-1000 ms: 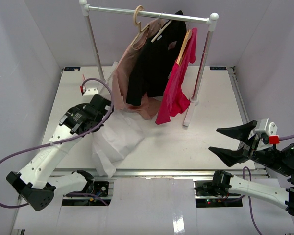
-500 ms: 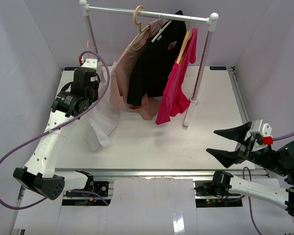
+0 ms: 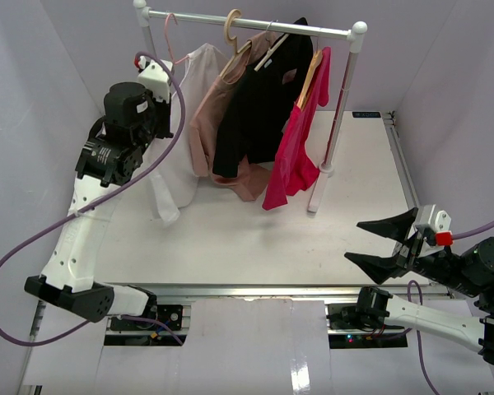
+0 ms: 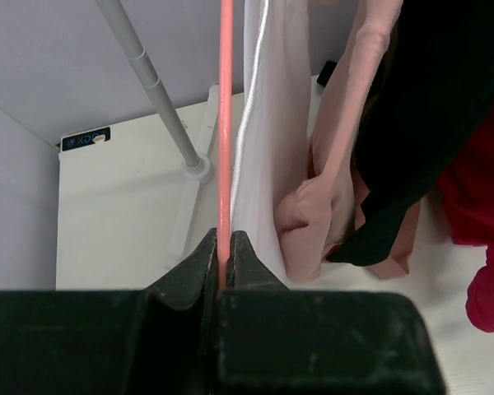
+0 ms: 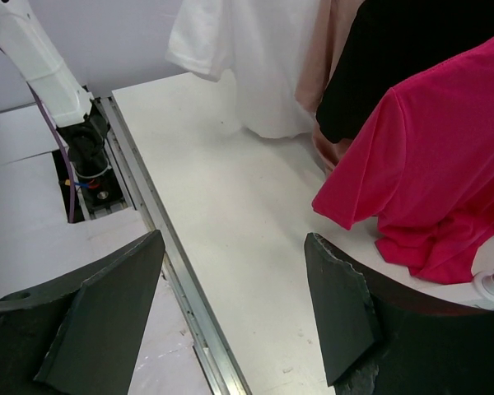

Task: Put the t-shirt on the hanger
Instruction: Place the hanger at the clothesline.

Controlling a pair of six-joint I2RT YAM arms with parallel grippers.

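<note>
1. The plain white t-shirt of thin fabric (image 3: 179, 140) hangs draped on the thin pink wire hanger (image 4: 225, 115). In the overhead view it is at about ten o'clock over the white tabletop (image 3: 255, 234), just beside the left end of the white metal clothes rail (image 3: 255, 23).
2. The left gripper (image 4: 224, 240) has its jaws pressed together on the hanger's wire. In its wrist view the wire runs straight out of the jaws toward twelve o'clock, and the shirt's cloth falls just beside it at about one o'clock, close to the jaws but not between them.
3. The right gripper (image 3: 356, 240) is held high at about four o'clock in the overhead view, well apart from the shirt. Its jaws are spread wide and hold nothing.
4. We judge the shirt to be light, limp and soft, with no stiffness of its own. It could slide off so slim a wire if the hanger tips, so the stiff wire is a better hold than the cloth.
5. We also expect a wire this thin may twist in a narrow pinch, so the hanger should be kept level.
6. The slim hook rises by the rail, but we cannot tell whether it sits over it.
7. The dusty-pink hanging garment (image 3: 210, 123) lies at three o'clock of the shirt, right against it, and we think the two could snag.
</note>
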